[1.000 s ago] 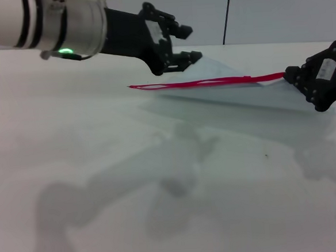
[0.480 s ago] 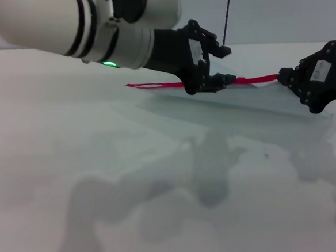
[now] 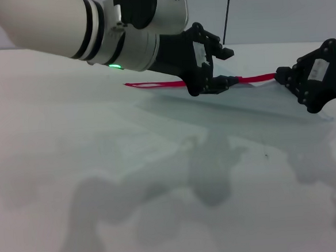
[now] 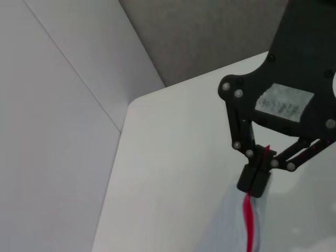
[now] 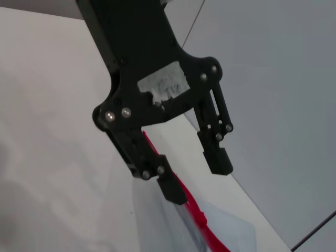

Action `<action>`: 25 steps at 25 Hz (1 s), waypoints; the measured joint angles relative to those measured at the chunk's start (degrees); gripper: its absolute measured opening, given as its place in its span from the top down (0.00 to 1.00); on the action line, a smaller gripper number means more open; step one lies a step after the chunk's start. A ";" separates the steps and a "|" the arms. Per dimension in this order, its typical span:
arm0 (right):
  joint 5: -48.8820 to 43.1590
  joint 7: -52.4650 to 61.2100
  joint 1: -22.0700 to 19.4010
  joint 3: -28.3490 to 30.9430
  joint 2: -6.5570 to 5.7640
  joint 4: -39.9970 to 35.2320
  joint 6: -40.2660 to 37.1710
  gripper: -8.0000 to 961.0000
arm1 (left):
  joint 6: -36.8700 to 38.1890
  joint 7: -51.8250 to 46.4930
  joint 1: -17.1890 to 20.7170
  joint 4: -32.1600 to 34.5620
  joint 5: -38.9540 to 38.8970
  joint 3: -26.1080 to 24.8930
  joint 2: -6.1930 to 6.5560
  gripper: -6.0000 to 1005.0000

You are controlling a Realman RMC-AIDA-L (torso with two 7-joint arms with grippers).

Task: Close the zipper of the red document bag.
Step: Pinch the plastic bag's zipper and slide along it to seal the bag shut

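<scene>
Head view: right gripper (image 3: 281, 77) pinches translucent document bag's (image 3: 252, 97) thin red zipper (image 3: 153, 85).

Looks like a robot lab or test cell, not a home or shop; wide plain white bench (image 3: 103, 182) fills the head view, bare matte surface with soft shadows; behind it plain pale grey wall panels (image 3: 286, 8) with a thin dark vertical seam or pole (image 3: 227, 12); left wrist view shows a grey partition (image 4: 210, 37) meeting the bench corner; no furnishing or decor in sight; white robot arm (image 3: 92, 27) with a green status light (image 3: 114, 66) fits a lab setup
</scene>
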 joint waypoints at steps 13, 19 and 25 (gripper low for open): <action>0.37 0.00 0.20 0.10 -0.12 0.10 -0.03 0.98 | 0.03 -1.19 -1.27 0.24 3.10 -0.01 -0.05 0.52; 0.42 -0.05 0.58 0.07 -0.16 0.55 0.01 0.98 | -0.04 -1.29 -1.28 0.15 3.16 0.03 -0.07 0.52; 0.44 -0.40 0.62 0.11 -0.16 1.09 0.26 0.98 | -0.32 -1.29 -1.41 0.21 3.06 -0.03 -0.02 0.52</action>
